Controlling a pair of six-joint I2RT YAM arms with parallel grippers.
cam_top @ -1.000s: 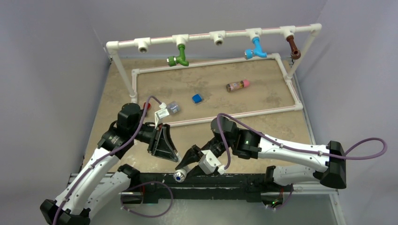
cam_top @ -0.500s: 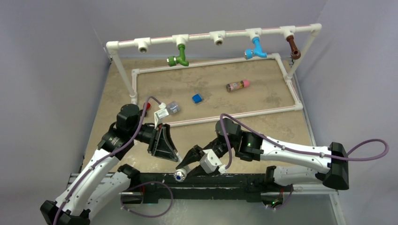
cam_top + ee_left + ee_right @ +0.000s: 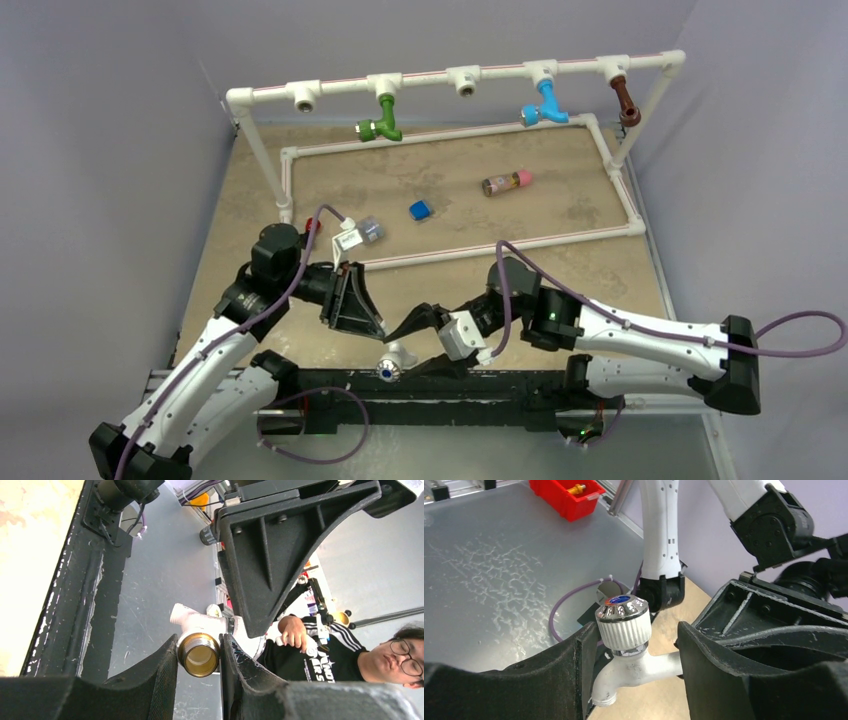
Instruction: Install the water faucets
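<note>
white faucet (image 3: 199,629), seemingly pinched by left hand (image 3: 200,652)

a robotics lab, set up as a test cell. plain lilac-grey partition walls (image 3: 100,150) close in a mottled beige tabletop (image 3: 450,185) that carries a white plastic pipe frame (image 3: 430,78). two white-and-black robot arms (image 3: 640,335) trailing purple cables (image 3: 800,314) are bolted to a black metal rail (image 3: 480,388). beyond the fingers (image 3: 559,680) of the right gripper (image 3: 636,645) lies a scuffed grey surface (image 3: 484,555) with a red plastic parts bin (image 3: 566,499). beyond the fingers (image 3: 150,680) of the left gripper (image 3: 199,652) is a person in glasses and a black striped track jacket (image 3: 350,655), among black stands and gear.
</note>
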